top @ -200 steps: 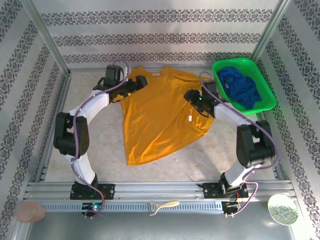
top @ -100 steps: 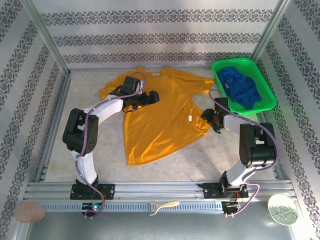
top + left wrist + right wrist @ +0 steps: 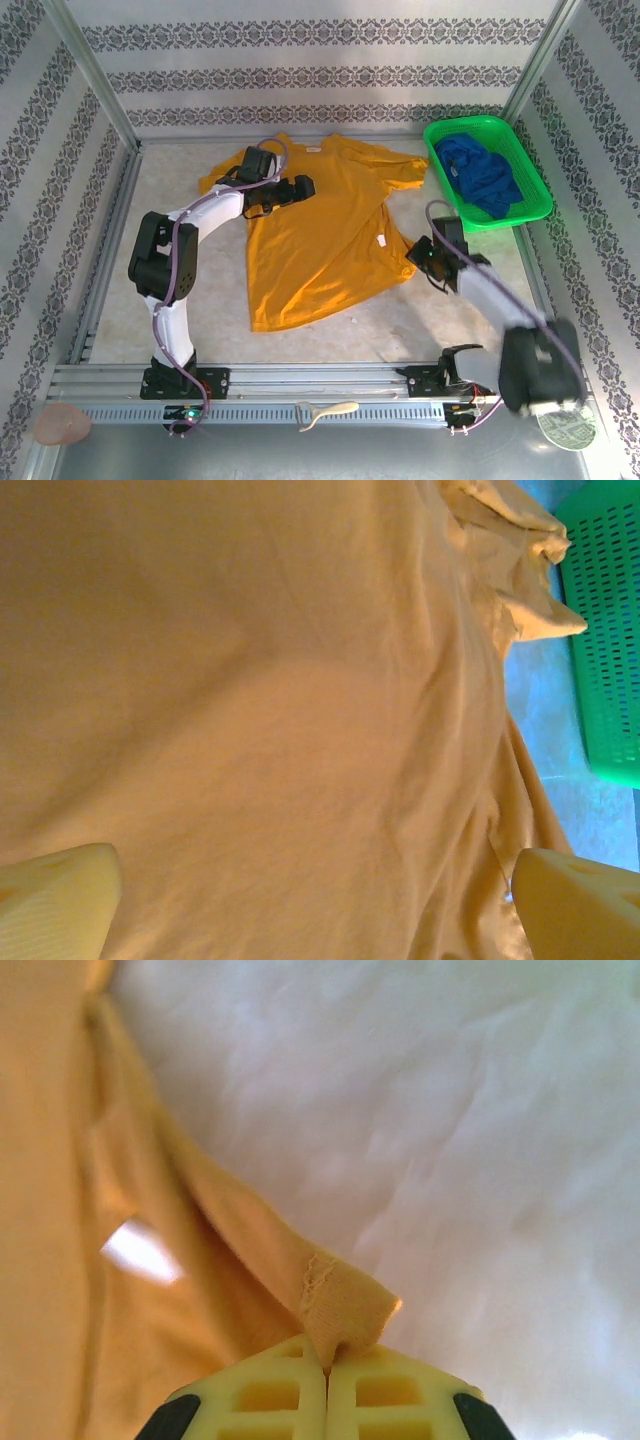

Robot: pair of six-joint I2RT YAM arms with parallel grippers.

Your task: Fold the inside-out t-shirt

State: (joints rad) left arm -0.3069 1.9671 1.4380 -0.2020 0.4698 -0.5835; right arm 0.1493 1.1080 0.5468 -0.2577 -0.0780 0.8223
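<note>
- The right jaws are closing tight on a small fold of the mustard t-shirt (image 3: 320, 235), pinching its side edge (image 3: 340, 1305) on the near side of the green basket (image 3: 487, 170). A second ago they were standing part open over the cloth farther in, so this grasp is brand new.
- The left jaws are hanging wide and holding nothing, their fingertips (image 3: 55, 895) far apart above the shirt's chest, well away from the basket. A second ago they were sitting over the upper chest, near the collar.
- The mustard t-shirt is lying spread on the worktop (image 3: 200, 300) beside the basket, one sleeve nearly reaching it, and a white label (image 3: 381, 239) is showing on the upper face.
- A blue garment (image 3: 480, 175) is resting inside the basket, apart from the work.
- With one edge now gripped, the fold looks to be only starting. That side probably needs carrying across, away from the basket.
- The pinch is taking little cloth, so it may be slipping out under a pull.
</note>
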